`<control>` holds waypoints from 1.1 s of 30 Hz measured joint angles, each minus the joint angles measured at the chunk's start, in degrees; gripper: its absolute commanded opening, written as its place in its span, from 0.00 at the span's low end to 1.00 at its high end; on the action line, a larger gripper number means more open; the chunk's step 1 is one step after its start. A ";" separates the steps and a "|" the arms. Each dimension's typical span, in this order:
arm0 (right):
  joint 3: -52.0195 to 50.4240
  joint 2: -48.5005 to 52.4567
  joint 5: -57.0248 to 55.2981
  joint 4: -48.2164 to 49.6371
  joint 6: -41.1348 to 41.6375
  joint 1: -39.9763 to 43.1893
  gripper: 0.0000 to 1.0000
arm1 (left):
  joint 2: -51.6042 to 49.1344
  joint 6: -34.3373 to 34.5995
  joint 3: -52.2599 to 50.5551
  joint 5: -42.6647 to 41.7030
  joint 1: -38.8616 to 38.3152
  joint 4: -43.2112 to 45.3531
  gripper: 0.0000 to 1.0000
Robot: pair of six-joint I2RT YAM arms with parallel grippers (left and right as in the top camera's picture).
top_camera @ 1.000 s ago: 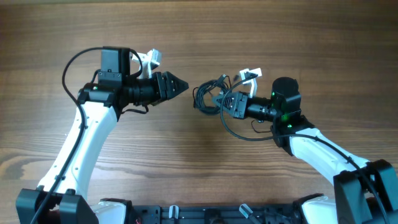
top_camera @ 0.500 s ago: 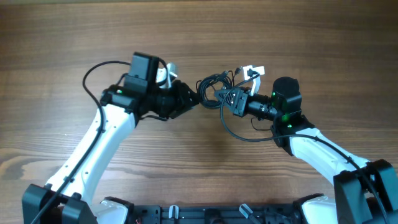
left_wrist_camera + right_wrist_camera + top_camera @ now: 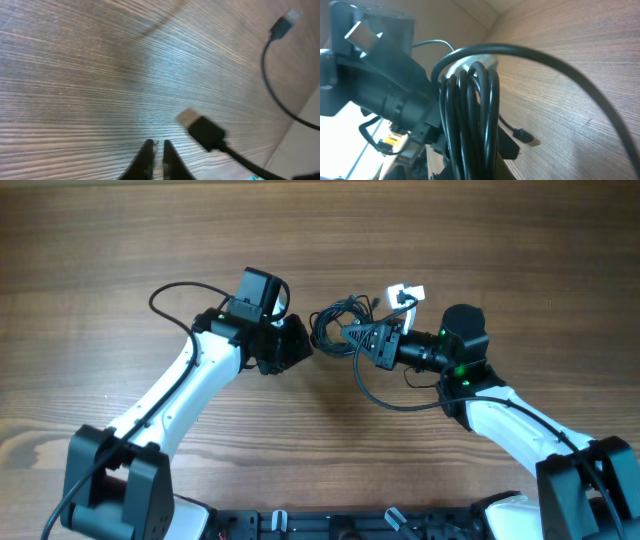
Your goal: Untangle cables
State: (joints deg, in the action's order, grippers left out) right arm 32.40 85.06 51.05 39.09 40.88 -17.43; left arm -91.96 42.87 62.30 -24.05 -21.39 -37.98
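The cables (image 3: 334,327) are a bunch of thin black cords at the table's middle. My right gripper (image 3: 352,336) is shut on the bunch. In the right wrist view several strands (image 3: 470,110) run upright through its jaws and a small plug (image 3: 522,135) hangs beside them. My left gripper (image 3: 303,346) points mostly down, leaning right, just left of the bunch. In the left wrist view its fingertips (image 3: 156,145) are together and empty well above the wood, with a black plug (image 3: 201,128) just right of them and another plug (image 3: 282,27) farther off.
The wooden table (image 3: 320,230) stretches all round. The left arm (image 3: 375,75) fills the left side of the right wrist view, close behind the bunch. The arm bases (image 3: 300,525) stand along the front edge.
My left arm has turned and brought its gripper down, still just left of the bunch. The right gripper has kept its hold and hardly moved.
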 measured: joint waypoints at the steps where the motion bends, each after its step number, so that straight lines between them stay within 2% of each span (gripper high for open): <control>1: 0.00 0.00 0.17 -0.02 0.00 0.00 0.04 | -0.28 -0.13 0.00 0.20 0.00 -0.11 0.04; 5: 0.00 0.00 1.66 -2.08 0.04 0.00 0.04 | -0.26 -3.15 0.00 0.20 0.61 -0.13 0.06; 10: -0.02 0.00 8.35 -11.30 -3.80 0.00 0.04 | 4.66 -15.82 -0.02 -5.11 7.93 -0.20 0.22; 13: -0.02 0.00 14.12 -12.76 -6.12 0.00 0.05 | 9.25 -25.38 -0.02 -10.67 11.26 -0.39 0.38; 15: -0.02 0.00 17.84 -12.17 -6.80 0.00 0.04 | 11.91 -33.83 0.02 -15.54 11.74 -1.33 0.36; 19: -0.02 0.00 24.68 -9.16 -7.80 0.00 0.04 | 12.70 -45.11 0.02 -21.70 10.38 -6.47 0.23; 22: -0.02 0.00 27.69 -8.33 -8.04 0.00 0.04 | 12.63 -54.10 0.02 -25.64 7.91 -11.52 0.23; 27: -0.02 0.00 29.53 -8.63 -9.29 0.11 0.04 | 12.63 -60.65 0.02 -27.39 6.47 -13.09 0.26; 31: -0.02 0.00 29.46 -10.97 -9.51 0.11 0.04 | 12.63 -62.29 0.02 -28.52 7.72 -11.76 0.29; 33: -0.02 0.00 29.42 -12.07 -9.53 0.11 0.04 | 12.63 -62.49 0.02 -29.97 9.86 -10.29 0.36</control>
State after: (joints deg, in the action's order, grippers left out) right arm 32.38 85.06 80.47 27.03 31.35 -17.32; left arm -79.33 -19.62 62.33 -54.02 -11.53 -48.27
